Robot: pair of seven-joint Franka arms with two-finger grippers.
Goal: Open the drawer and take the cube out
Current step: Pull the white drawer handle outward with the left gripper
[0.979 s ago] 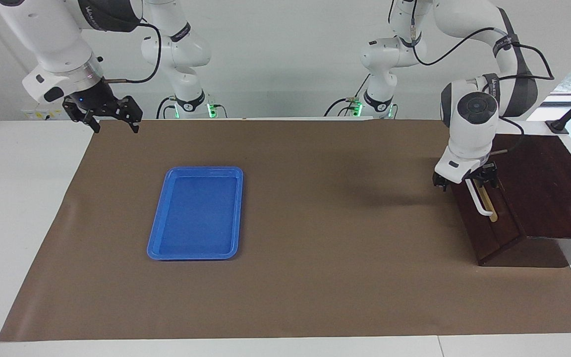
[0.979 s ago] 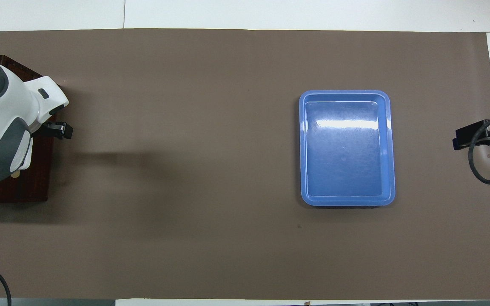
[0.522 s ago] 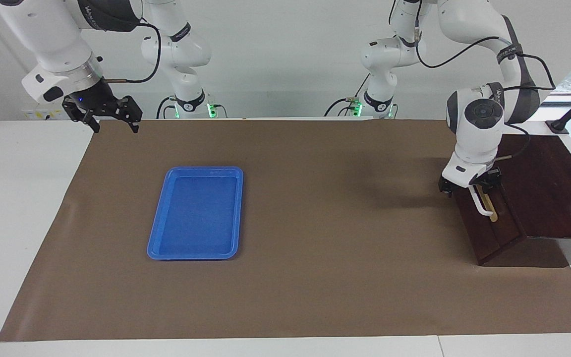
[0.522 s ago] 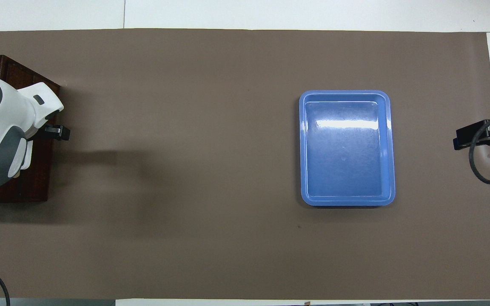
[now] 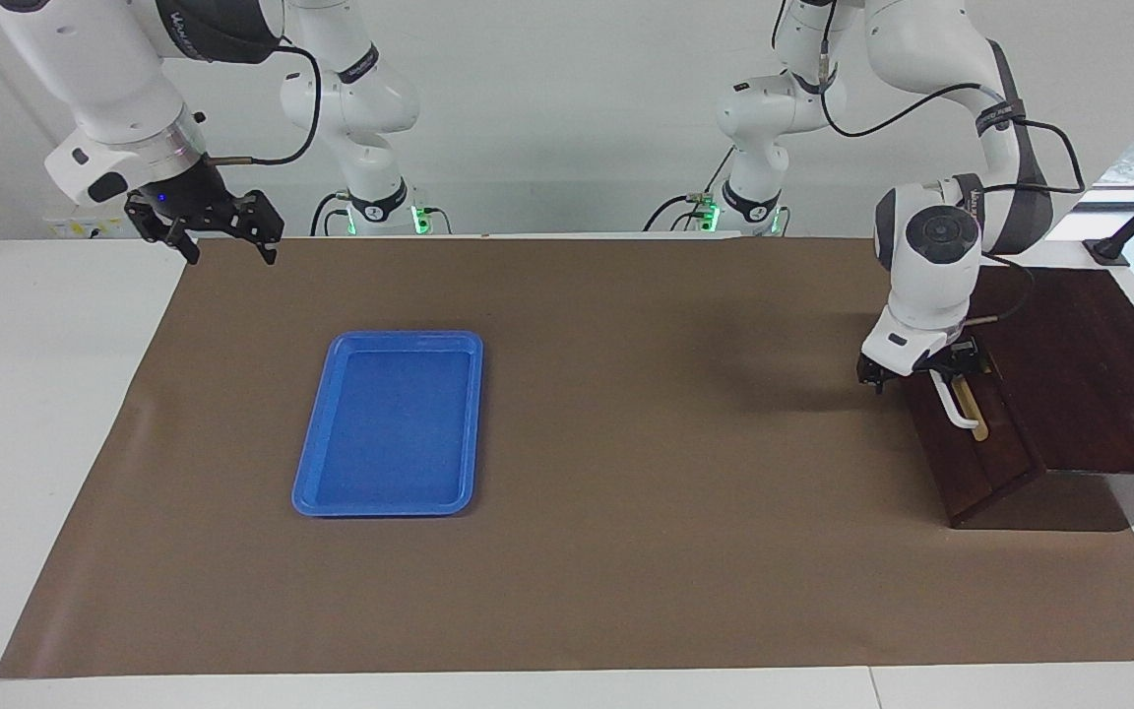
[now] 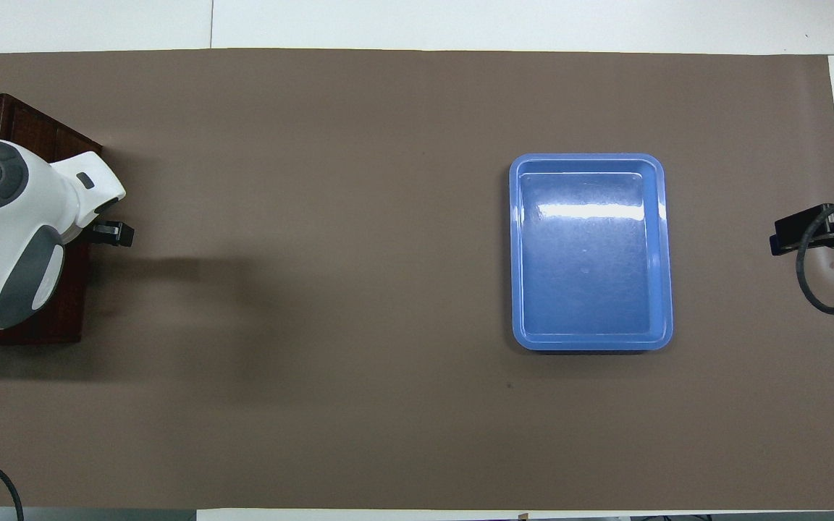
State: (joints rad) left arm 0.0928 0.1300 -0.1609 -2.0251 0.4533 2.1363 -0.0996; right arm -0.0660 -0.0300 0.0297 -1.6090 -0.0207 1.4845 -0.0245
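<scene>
Standing here watching: the left gripper is down at the drawer, right at the robot-side end of its white handle, and its fingers are open, not clamped on the bar. The drawer looks closed, at the left arm's end of the table; no cube visible anywhere. If it grips that far off-centre, a pull could twist the drawer and jam it, or slip off, or drag the whole box. The right gripper waits, fingers apart
</scene>
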